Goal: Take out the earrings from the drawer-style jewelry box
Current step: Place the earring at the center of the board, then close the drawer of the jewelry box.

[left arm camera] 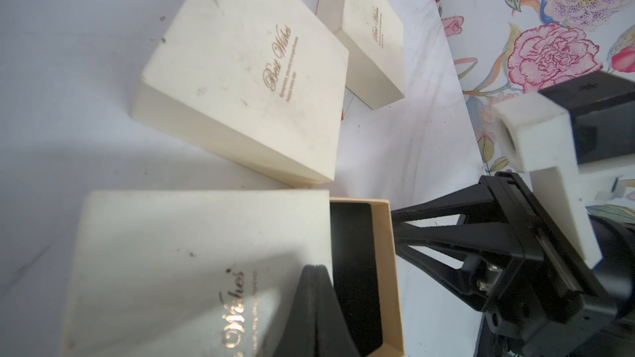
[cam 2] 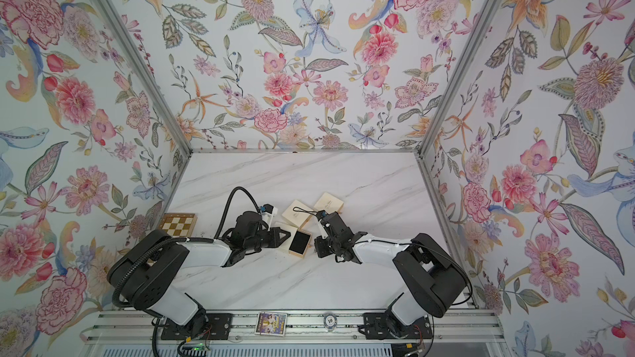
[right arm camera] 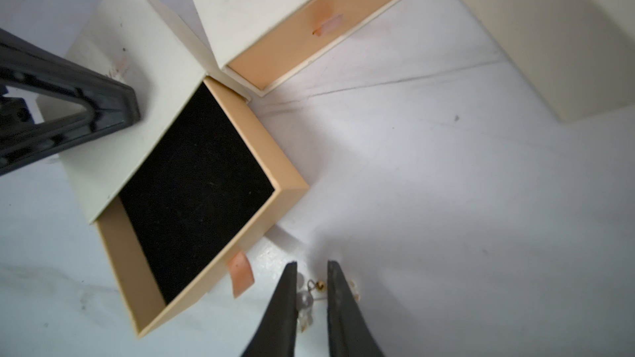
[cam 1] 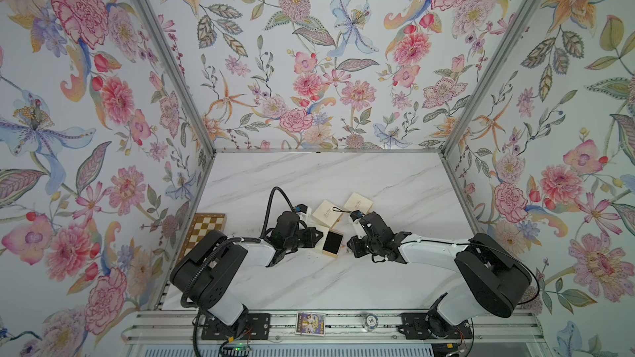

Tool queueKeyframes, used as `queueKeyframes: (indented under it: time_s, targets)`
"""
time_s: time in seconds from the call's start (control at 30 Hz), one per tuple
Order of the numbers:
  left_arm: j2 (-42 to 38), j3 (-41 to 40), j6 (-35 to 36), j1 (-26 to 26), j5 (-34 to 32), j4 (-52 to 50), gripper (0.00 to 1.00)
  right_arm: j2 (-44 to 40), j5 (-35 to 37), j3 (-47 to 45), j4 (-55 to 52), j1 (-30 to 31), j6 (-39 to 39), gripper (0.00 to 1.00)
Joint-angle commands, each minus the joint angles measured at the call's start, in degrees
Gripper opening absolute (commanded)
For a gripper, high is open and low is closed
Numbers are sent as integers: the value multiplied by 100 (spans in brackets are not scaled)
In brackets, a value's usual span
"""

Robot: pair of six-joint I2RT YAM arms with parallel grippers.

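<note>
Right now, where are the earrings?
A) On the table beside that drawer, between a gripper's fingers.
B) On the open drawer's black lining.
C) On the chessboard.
A: in the right wrist view the earrings lie on the table beside the open drawer, between the right gripper's parted fingers.

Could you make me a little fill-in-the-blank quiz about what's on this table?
1. The pulled-out drawer is lined in ____.
2. The earrings lie on the ____, outside the drawer.
3. The right claw stands over them, jaws ____.
4. The left claw rests on the box's cover, jaws ____.
Missing words: black, table, open, shut.
</note>
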Motion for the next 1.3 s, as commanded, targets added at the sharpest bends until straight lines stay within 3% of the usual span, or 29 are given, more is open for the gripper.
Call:
queueKeyframes:
  time_s: [0.0,0.5,1.27]
  targets:
    - [237,-152,33,37,-203,-1364,0,13,-25,170,-77,30,-5,23]
    - [-576,481,334,30,-288,-2379,0,-201,27,225,-336,13,-131,31]
    - [-482,246,210,38,-294,-2089,0,-435,-293,-37,-49,-176,62,43]
